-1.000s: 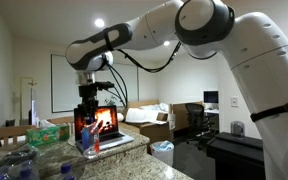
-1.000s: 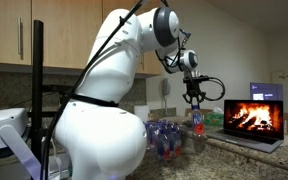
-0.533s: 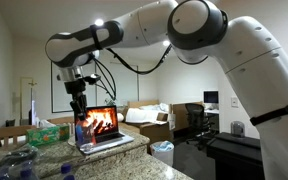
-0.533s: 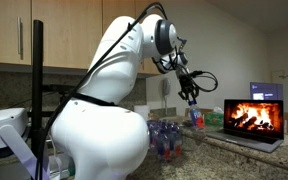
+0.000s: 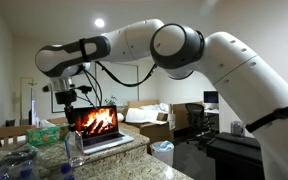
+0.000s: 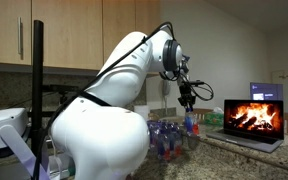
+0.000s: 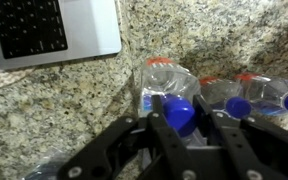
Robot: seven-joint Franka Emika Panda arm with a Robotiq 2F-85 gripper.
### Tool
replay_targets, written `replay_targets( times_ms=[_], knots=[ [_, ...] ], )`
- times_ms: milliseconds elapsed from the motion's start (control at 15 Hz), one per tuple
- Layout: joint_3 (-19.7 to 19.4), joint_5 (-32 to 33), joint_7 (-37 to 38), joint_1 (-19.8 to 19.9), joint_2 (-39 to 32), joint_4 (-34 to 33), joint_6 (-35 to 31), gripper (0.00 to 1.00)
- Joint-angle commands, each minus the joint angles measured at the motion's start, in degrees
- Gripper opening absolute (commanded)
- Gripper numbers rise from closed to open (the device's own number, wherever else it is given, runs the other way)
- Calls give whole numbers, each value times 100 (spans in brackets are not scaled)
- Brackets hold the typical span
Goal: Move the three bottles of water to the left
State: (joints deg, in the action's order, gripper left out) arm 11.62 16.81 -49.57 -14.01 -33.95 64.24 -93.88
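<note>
Wrist view: seeing gripper clenched on blue cap of one water bottle, just off the corner of the laptop. Got two more bottles crowded beside it, plenty of bare granite counter on the other side.

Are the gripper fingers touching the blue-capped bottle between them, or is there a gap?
Touching. In the wrist view the fingers clamp the bottle by its blue cap, one on each side, with no gap visible.
</note>
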Motion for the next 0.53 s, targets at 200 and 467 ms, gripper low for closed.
replay_targets(
  times_ms=[200, 467],
  knots=[
    [224, -169, -1132, -11, -432, -521, 615, 16],
    [392, -264, -1463, 27, -579, -588, 517, 16]
  ],
)
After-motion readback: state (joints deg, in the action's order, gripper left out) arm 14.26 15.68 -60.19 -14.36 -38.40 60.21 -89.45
